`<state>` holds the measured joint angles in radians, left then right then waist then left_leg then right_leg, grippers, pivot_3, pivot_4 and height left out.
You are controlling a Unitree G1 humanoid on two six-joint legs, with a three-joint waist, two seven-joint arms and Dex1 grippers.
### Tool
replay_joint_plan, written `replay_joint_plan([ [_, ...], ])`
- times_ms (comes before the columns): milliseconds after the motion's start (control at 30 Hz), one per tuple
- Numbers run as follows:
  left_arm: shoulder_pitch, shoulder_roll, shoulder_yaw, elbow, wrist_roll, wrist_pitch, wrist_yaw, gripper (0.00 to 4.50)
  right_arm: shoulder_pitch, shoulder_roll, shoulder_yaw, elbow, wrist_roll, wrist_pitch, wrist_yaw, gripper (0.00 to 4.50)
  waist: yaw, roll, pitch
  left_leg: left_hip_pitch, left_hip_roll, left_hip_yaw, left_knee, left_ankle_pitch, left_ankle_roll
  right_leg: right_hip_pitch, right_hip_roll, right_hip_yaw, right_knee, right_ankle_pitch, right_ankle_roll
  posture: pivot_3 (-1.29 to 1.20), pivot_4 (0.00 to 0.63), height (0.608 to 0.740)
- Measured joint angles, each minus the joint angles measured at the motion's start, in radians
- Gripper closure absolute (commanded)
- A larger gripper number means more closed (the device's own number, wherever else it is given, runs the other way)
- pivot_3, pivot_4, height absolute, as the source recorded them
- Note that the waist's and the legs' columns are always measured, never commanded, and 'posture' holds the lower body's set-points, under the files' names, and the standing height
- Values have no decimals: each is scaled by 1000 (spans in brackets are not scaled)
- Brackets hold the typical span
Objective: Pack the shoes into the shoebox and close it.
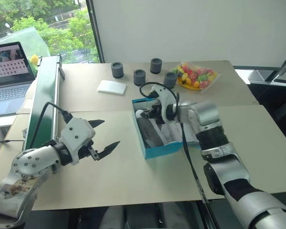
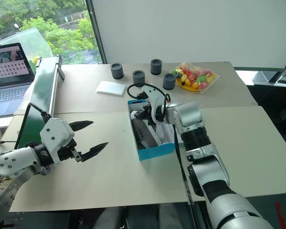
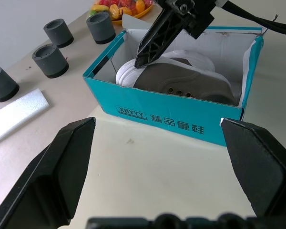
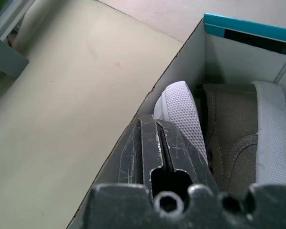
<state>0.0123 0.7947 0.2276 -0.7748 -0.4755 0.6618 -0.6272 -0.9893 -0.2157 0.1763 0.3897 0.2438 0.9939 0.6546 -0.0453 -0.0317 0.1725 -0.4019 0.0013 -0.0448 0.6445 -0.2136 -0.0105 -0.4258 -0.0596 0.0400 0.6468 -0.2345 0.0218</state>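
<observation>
Left wrist view: my right gripper, fingers together on nothing, tamps the shoes inside the open shoebox on the worktop. Left gripper hovers apart beside it. Next I'd withdraw, then fold the lid shut.

Shoebox: turquoise-blue outside, white inside, dark printed lettering on long side. Shoes: grey-brown uppers, white textured soles and toe caps. Four cups: dark grey. Flat pad: white. Table: pale beige. Left end effector: black fingers, white housing. Right end effector: black fingers. Toy fruit: red, yellow, green, in clear wrap.
</observation>
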Motion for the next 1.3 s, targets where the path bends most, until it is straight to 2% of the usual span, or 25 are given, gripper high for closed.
replay_joint_plan([
  [367, 8, 0, 16, -26, -15, 40, 14, 0, -99, 35, 70, 356, -113, -233, 22, 4457, 1, 0, 0, 5, 0, 0, 0, 0, 0, 4, 0, 0, 0, 0, 0, 0, 150, 728],
  [667, 23, -1, 29, -42, -36, 66, 31, 0, -111, 87, 87, 483, -162, -341, 50, 4457, 4, 0, 0, 5, 0, 0, 0, 0, 0, 5, 0, 0, 0, 0, 0, 0, 150, 728],
  [1000, 24, 0, 30, -51, -41, 69, 40, 0, -111, 79, 72, 431, -179, -288, 90, 4457, 4, 0, 0, 4, 0, 0, 0, 0, 0, 4, 0, 0, 0, 0, 0, 0, 150, 728],
  [1300, -6, 1, 27, -30, -35, 64, 37, 0, -170, -49, -20, 81, -56, -15, 199, 4457, -1, 0, 0, 2, 0, 0, 0, 0, 0, 1, 0, 0, 0, 0, 0, 0, 150, 728],
])
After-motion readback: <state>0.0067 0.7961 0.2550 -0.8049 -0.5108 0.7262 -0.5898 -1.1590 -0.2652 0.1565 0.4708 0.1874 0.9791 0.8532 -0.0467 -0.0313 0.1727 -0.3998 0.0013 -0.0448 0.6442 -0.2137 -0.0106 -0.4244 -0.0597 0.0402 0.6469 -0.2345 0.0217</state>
